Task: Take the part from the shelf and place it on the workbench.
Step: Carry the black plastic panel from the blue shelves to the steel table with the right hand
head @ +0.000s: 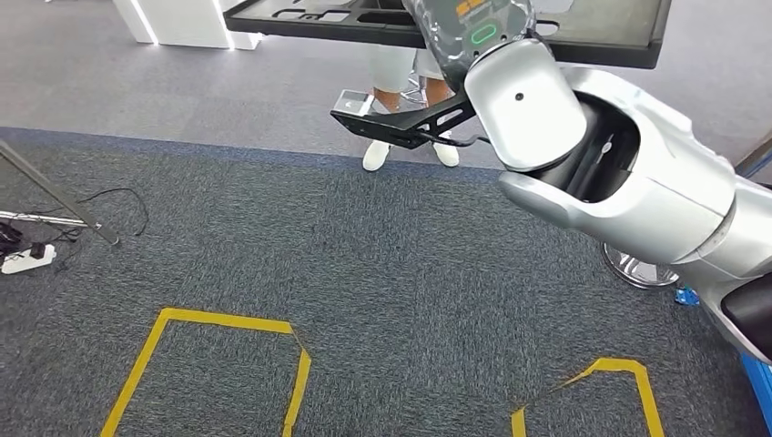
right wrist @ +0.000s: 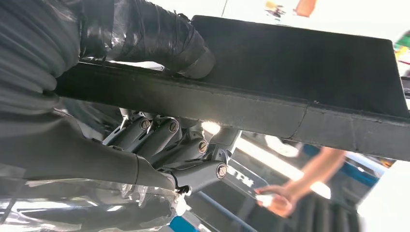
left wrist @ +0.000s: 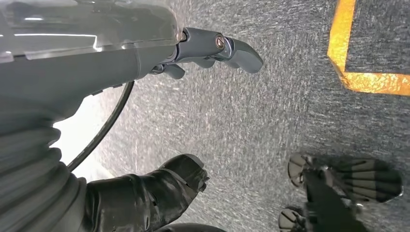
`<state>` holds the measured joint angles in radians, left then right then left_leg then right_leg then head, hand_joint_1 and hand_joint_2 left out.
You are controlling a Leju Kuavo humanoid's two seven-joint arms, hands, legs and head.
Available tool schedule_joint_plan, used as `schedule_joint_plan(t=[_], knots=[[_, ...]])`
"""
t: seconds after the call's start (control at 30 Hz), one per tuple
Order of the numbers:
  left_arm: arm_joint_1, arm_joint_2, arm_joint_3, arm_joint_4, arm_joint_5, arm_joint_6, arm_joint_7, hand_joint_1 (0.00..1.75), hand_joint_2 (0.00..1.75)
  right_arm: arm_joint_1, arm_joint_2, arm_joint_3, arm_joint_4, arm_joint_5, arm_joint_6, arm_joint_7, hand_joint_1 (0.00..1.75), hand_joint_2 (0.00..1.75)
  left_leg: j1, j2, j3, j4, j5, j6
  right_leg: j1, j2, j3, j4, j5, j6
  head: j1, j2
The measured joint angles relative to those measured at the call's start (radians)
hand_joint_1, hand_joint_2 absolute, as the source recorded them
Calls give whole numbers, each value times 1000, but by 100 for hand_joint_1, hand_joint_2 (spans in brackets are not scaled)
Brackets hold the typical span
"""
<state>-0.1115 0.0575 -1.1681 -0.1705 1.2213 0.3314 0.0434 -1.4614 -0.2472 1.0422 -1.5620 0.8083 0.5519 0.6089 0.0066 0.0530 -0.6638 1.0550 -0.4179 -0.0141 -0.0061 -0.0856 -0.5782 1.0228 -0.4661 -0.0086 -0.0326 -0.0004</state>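
Above the grey carpet, your right hand (right wrist: 159, 140) is clamping the flat black panel part (right wrist: 300, 82) | carrying step | left hand (left wrist: 193, 53) hanging empty, fingers apart | next: find the surface, lower level.

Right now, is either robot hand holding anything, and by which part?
The right robot hand grips a flat black part along its edge, thumb on one face, fingers on the other. The left robot hand holds nothing.

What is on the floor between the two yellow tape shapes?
Nothing but bare grey carpet. In the head view, the left yellow tape outline and the right yellow tape outline have only carpet between them.
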Motion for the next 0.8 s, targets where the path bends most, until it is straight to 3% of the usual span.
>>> schedule_joint_plan(t=[0.03,0.1,0.13,0.2,0.27,0.33,0.37,0.4,0.43,0.5,0.57,0.63,0.7,0.77,0.8], knots=[[-1,0,0,0,0,2,-1,0,175,-1,-1,0,0,-1,-1,0,175,175,-5,7,13,-26,2,7,3,-10,1,0,-2,4,1,0],[-2,1,0,0,1,3,-1,0,175,-1,-2,1,0,-6,-2,0,175,175,-8,-12,13,-36,3,21,6,-29,5,-3,-5,13,2,0],[0,1,0,0,2,4,-1,0,175,0,-2,2,0,-9,-3,2,175,175,-6,-22,15,-41,5,26,4,-24,6,-1,-10,19,3,0],[1,1,0,0,7,4,-2,0,175,0,-3,3,0,-15,-5,9,175,175,-1,-40,21,-52,11,39,0,22,-9,40,-42,25,5,0],[0,2,0,0,13,6,-2,0,175,1,-6,3,0,-20,-7,15,175,175,1,-60,23,-56,13,46,-4,73,-63,153,-100,26,8,0],[0,2,1,0,17,9,-1,0,175,4,-9,4,1,-25,-6,17,175,175,2,-85,23,-53,13,48,-5,85,-122,262,-133,29,9,0],[0,2,1,0,18,10,0,0,175,7,-11,5,1,-27,-6,16,175,175,2,-100,23,-51,12,48,-7,86,-134,275,-122,31,9,0],[0,2,1,0,18,10,2,0,175,8,-12,5,1,-30,-7,16,175,175,4,-115,23,-48,11,46,-10,87,-127,249,-93,33,9,0],[0,2,1,0,18,11,4,0,175,9,-12,5,1,-33,-8,16,175,175,6,-129,22,-43,8,43,-15,96,-105,193,-53,35,9,0],[0,3,2,0,16,12,7,0,175,8,-14,6,2,-38,-14,16,175,175,8,-156,13,-26,1,30,-28,144,-58,80,-3,41,9,0],[0,5,2,0,16,13,7,0,175,9,-13,7,3,-42,-20,15,175,175,12,-179,-3,-16,1,17,-29,173,-43,40,1,41,8,0],[3,7,2,0,16,14,2,0,175,9,-10,8,4,-44,-24,14,175,175,18,-195,-14,-19,8,5,-25,150,-41,36,3,30,7,0],[5,5,2,0,16,16,-7,0,175,9,-8,9,5,-45,-25,14,175,175,15,-153,-29,10,-8,-4,-23,123,-34,28,7,15,2,0],[2,4,2,0,18,19,-14,0,175,9,-6,9,6,-48,-27,15,175,175,11,-86,-75,112,-60,-8,-17,97,-30,24,7,6,-4,0],[0,4,3,0,20,20,-15,0,175,11,-6,11,6,-49,-27,15,175,175,11,-70,-106,177,-88,-9,-12,83,-30,25,7,3,-4,0]])
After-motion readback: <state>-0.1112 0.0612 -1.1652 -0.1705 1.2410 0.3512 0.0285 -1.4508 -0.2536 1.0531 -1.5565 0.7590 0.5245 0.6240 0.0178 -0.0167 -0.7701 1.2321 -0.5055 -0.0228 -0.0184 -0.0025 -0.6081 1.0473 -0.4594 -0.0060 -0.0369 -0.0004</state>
